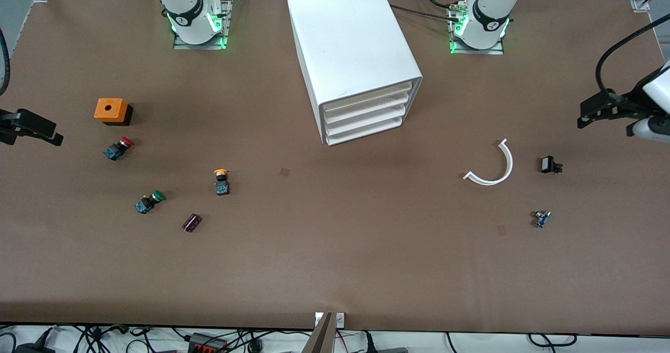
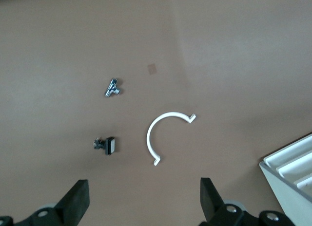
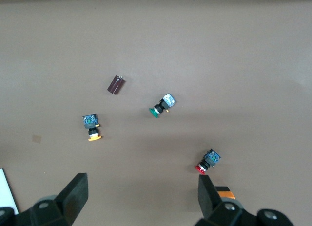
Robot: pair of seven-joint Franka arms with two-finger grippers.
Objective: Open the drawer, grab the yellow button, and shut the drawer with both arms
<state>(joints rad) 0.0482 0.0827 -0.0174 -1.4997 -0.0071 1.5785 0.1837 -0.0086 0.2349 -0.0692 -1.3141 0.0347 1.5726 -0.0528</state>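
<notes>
Left gripper open, aloft at table's end, right gripper likewise

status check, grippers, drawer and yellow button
Left gripper and right gripper open, empty, waiting at the table ends. Top drawer shut. Yellow button lying on the table, nothing blocking it.

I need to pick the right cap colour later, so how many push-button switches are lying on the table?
3, all toward the right arm's end: the red-capped switch beside the orange box, the green-capped switch nearer the front camera, the yellow-capped button closest to the cabinet. The shut drawers could hide more.
</notes>
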